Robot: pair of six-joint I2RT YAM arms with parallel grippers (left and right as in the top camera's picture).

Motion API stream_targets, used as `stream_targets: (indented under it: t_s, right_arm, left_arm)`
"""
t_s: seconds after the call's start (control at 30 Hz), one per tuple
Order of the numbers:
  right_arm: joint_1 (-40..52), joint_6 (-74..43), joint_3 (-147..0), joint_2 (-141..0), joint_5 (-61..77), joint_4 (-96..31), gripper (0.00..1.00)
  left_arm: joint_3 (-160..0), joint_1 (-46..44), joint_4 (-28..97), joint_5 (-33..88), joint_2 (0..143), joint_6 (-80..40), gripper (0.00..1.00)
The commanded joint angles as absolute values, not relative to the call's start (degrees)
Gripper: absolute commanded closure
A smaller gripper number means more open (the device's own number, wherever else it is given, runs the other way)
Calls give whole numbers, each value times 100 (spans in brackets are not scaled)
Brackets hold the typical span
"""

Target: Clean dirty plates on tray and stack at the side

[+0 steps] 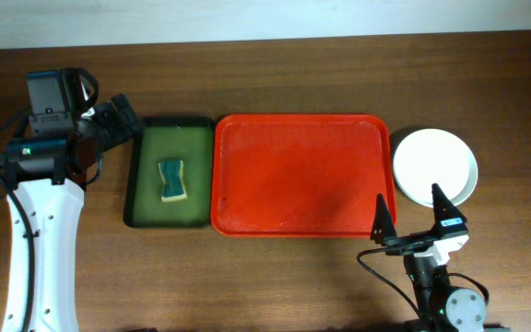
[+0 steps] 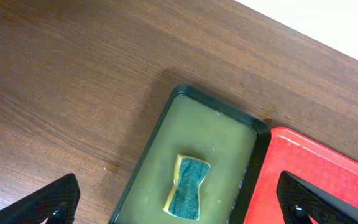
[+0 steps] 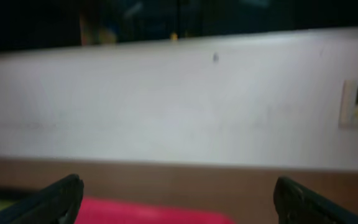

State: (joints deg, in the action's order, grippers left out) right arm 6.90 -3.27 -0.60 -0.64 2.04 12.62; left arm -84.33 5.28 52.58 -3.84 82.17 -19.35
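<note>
The red tray (image 1: 293, 175) lies in the middle of the table with nothing on it. A corner of it shows in the left wrist view (image 2: 316, 168) and a blurred edge in the right wrist view (image 3: 154, 211). The plates (image 1: 434, 166) sit stacked on the table right of the tray, the white one on top. A pale rim shows under it, and the lower plates are mostly hidden. My left gripper (image 1: 118, 120) (image 2: 179, 205) is open and empty above the far left of the green tray. My right gripper (image 1: 411, 217) (image 3: 179, 199) is open and empty near the tray's front right corner.
A narrow dark green tray (image 1: 132, 184) (image 2: 154, 134) holding murky liquid and a yellow-and-green sponge (image 1: 172, 180) (image 2: 188, 186) touches the red tray's left side. A white wall runs behind the table's far edge.
</note>
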Motion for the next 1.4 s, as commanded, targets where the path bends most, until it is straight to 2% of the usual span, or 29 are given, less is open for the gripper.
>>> stream_targets:
  t_s: [0.0,0.07,0.17,1.37]
  right_arm:
    - [668,-390,-32,-23,454,73,1]
    - [672,-10,-32,-23,458,-419,1]
    - [672,563,-32,-23,484,-414,1]
    - [668,556,-32,-25,493,-412,1]
  left_arm:
    - [-8479,541,5242,-384,8162,-1990,1]
    - [-8479,541,5242,-384,8162,-1992,1]
    - [-8479,541,5242,-384,8162,-1992,1]
    - [-8479,541,5242,-384,8162,-1990,1]
